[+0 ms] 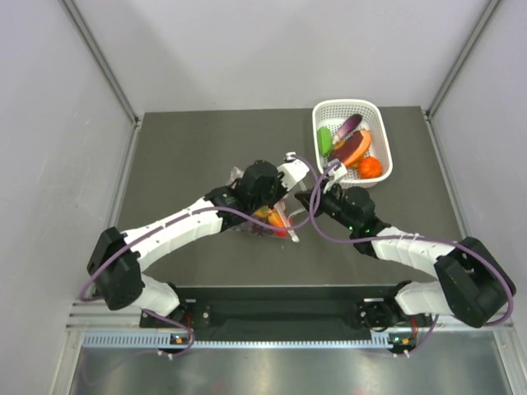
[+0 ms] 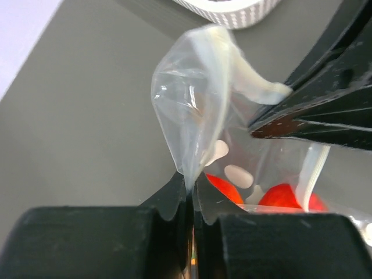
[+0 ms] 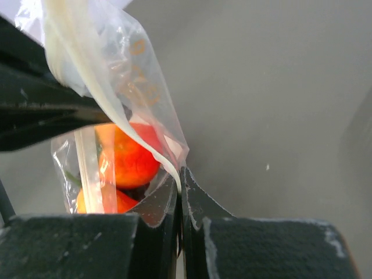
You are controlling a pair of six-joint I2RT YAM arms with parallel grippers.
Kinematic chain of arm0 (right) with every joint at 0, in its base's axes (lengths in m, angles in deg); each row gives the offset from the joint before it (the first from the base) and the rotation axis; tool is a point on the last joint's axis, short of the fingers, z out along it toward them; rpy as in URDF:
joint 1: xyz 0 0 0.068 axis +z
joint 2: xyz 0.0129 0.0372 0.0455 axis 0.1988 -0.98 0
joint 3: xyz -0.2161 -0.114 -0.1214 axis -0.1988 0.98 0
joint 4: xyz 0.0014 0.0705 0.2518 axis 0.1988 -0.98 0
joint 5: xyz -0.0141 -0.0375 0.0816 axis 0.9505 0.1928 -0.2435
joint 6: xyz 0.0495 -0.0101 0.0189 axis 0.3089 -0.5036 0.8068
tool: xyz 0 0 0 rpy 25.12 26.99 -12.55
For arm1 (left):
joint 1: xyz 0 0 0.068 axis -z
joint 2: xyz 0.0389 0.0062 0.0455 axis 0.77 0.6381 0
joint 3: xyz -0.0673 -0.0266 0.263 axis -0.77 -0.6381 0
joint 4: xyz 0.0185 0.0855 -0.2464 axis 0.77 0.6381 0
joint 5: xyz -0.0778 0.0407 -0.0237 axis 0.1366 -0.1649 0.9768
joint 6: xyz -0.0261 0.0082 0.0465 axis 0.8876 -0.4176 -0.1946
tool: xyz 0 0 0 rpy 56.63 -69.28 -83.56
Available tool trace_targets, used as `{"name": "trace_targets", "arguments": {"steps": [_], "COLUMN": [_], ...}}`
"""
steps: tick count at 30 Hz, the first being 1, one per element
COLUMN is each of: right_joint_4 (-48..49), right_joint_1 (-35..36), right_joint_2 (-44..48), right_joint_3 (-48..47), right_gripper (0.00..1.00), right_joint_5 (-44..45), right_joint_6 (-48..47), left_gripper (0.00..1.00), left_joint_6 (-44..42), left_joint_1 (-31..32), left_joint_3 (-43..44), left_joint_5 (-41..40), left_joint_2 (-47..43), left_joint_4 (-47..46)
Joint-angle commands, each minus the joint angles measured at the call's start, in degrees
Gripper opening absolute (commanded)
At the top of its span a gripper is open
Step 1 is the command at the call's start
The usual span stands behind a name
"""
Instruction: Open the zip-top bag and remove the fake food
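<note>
Plastic zip-top bag (image 2: 189, 99) mouth-up, long axis unclear; L claw (image 2: 190, 187) & R claw (image 3: 179, 187) pinch its rim.

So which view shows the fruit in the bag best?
Right wrist. One red-orange fruit shows nearly whole through the clear bag, with another orange one beneath it. Left wrist catches only the tops of two red fruits behind film. Top view shows just a small orange-red patch.
</note>
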Motion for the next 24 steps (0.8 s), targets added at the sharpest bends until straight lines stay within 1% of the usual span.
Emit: {"name": "trace_targets", "arguments": {"steps": [1,2,3,5,6,7,8,9,10,11,12,13,14,16,17,19,20,21,24], "right_joint_4": [3.7,4.5,5.8,7.6,10.3,11.8,13.1,14.5,16.1,16.8,17.3,17.9,18.2,18.5,18.2,18.2,18.3,18.3,18.6], "right_joint_1": [1.2,1.1,1.1,1.1,1.1,1.1,1.1,1.1,1.1,1.1,1.0,1.1,1.1,1.1,1.0,1.0,0.9,0.9,0.9], "right_joint_2": [0.6,0.5,0.5,0.2,0.0,-0.2,-0.9,-1.3,-1.8,-2.6,-2.9,-3.6,-3.8,-4.4,-4.8,-5.3,-5.5,-5.6,-5.6], "right_joint_3": [2.8,3.4,4.5,6.0,6.6,7.2,8.4,8.8,9.2,9.5,9.7,9.7,9.7,9.6,9.2,8.8,8.5,8.4,8.4], "right_gripper": [0.00,0.00,0.00,0.00,0.00,0.00,0.00,0.00,0.00,0.00,0.00,0.00,0.00,0.00,0.00,0.00,0.00,0.00,0.00], "right_joint_5": [2.4,2.8,3.1,4.4,5.2,5.9,6.7,8.0,8.5,9.0,9.6,10.0,10.1,10.2,11.6,11.9,11.8,11.7,11.6], "right_joint_6": [2.1,2.3,2.6,4.0,4.8,6.5,7.6,8.3,9.3,9.7,10.1,10.5,10.8,10.8,10.8,10.5,10.6,10.6,10.4], "left_gripper": [0.08,0.10,0.16,0.23,0.30,0.35,0.38,0.39,0.41,0.41,0.42,0.45,0.48,0.54,0.63,0.75,0.90,0.93,0.93], "left_joint_6": [-3.9,-3.7,-3.7,-2.8,-2.3,-1.8,-0.6,0.0,1.2,3.7,5.1,6.2,7.8,9.3,10.3,11.5,11.6,11.5,10.0], "left_joint_1": [-1.8,-2.1,-2.5,-2.9,-2.9,-2.9,-2.9,-2.9,-2.8,-2.7,-2.7,-2.7,-2.7,-2.4,-2.0,-0.5,0.2,1.8,5.2], "left_joint_3": [3.3,2.1,1.3,-1.1,-1.6,-2.3,-3.6,-3.9,-4.2,-5.1,-5.9,-6.9,-9.2,-11.2,-12.8,-13.4,-13.5,-13.4,-14.1], "left_joint_5": [7.8,8.3,8.8,10.2,10.9,11.6,13.7,13.9,13.1,8.6,6.8,4.7,3.8,4.0,4.2,2.7,1.2,-2.1,-8.2], "left_joint_2": [0.7,1.2,1.5,2.5,2.9,3.8,4.4,4.8,5.4,5.4,5.2,3.8,3.0,0.1,-1.0,-3.4,-4.1,-4.9,-6.3], "left_joint_4": [0.1,-0.6,-1.6,-4.9,-5.9,-7.1,-9.3,-9.9,-10.5,-13.1,-14.8,-17.1,-20.3,-23.0,-24.0,-25.3,-25.3,-25.1,-26.0]}}
